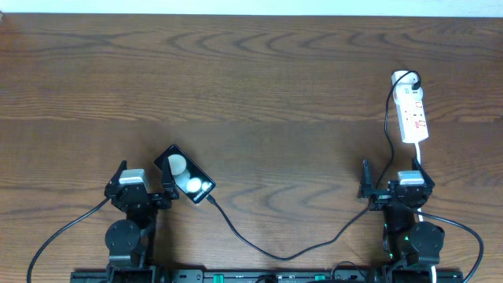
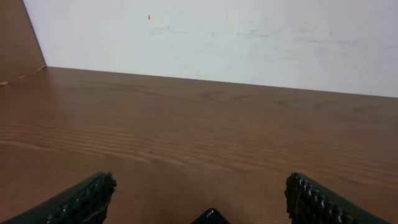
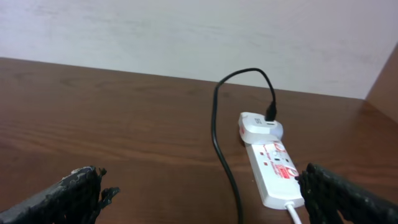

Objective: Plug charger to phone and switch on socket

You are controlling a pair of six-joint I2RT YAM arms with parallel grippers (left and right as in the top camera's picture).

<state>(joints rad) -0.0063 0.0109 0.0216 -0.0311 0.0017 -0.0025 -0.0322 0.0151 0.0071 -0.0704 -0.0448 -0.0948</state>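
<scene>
While our left gripper (image 2: 200,185) and right gripper (image 3: 202,180) both gape empty, we risk shoving the loose glossy black slab phone (image 1: 184,174) at near left askew when seating the tip of the thin black charger cable (image 1: 279,257).

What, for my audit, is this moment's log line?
left claw open, by phone | right claw open, facing socket | charger at phone, mating unclear

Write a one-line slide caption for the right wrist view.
Open right gripper faces the white socket, the black charger plugged into an adapter at its far end.
</scene>
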